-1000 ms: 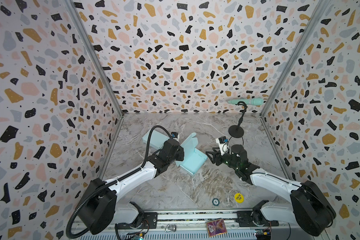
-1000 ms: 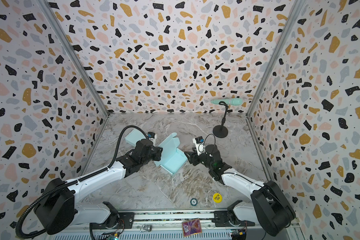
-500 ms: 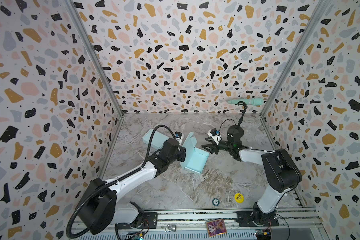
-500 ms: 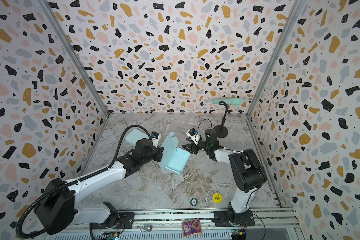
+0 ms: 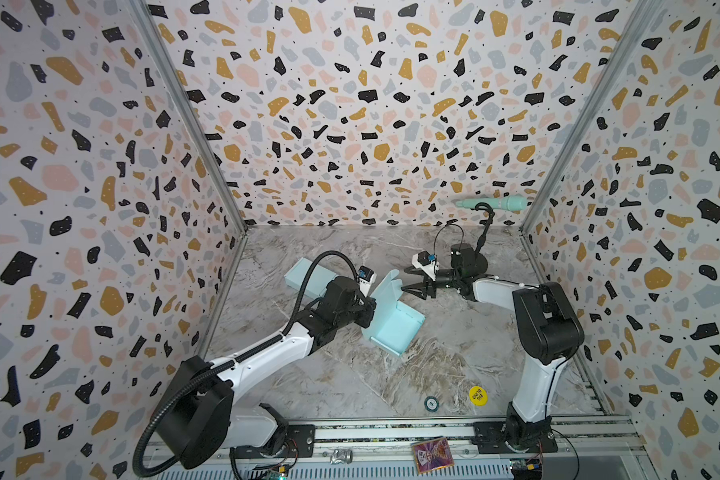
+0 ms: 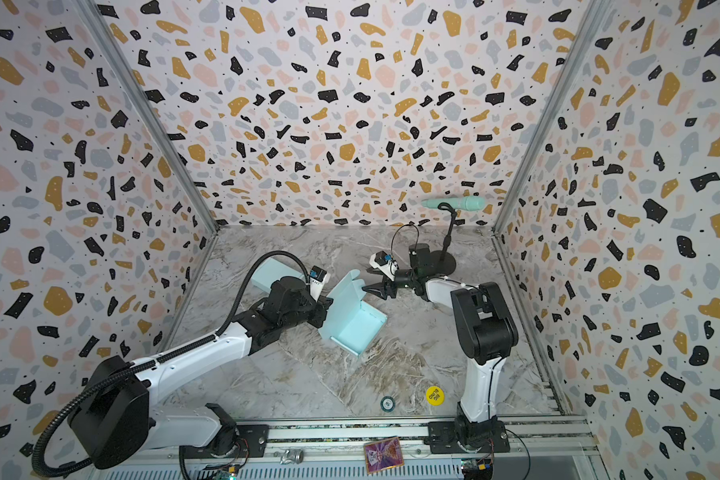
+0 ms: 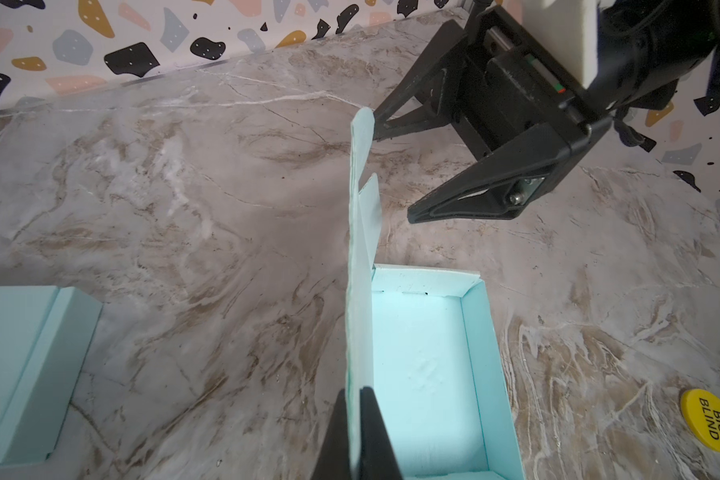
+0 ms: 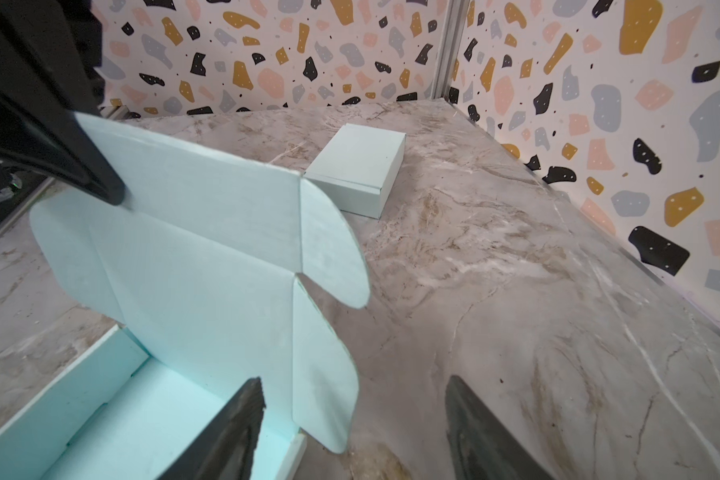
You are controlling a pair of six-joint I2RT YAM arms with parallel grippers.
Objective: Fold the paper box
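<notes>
The paper box (image 5: 395, 330) (image 6: 355, 330), pale mint and half assembled, sits on the marble table (image 5: 350, 382) between the two grippers, its open tray flat on the surface and its lid (image 5: 385, 286) (image 6: 344, 286) standing roughly upright along the tray's edge. The left gripper (image 5: 371, 309) (image 7: 356, 415) is clamped thin on that lid near one end, a black finger on each face of the card, so the tray lies just beyond and beside its tips; in the right wrist view one left finger (image 8: 96, 174) presses against the lid's upper corner. The right gripper (image 5: 406, 279) (image 6: 366, 279) (image 8: 354, 381) faces the lid's far end with its jaws spread wide and holding nothing. One fingertip is close to the lid's rounded flap (image 8: 333, 245), though contact cannot be judged, and the other fingertip hangs over the bare table just off the tray's corner. A second, closed mint box (image 5: 308, 276) (image 8: 358, 166) lies behind the left gripper's wrist, well apart from the right gripper and beyond the lid as seen from it. Behind the right gripper, near the back wall, a mint handle-shaped object (image 5: 493, 203) rests on a black stand. Well apart from both grippers, toward the front rail, lie a yellow disc reading BIG BLIND (image 5: 477, 395) (image 7: 711, 419) and a small dark chip (image 5: 431, 402) just beside it.
</notes>
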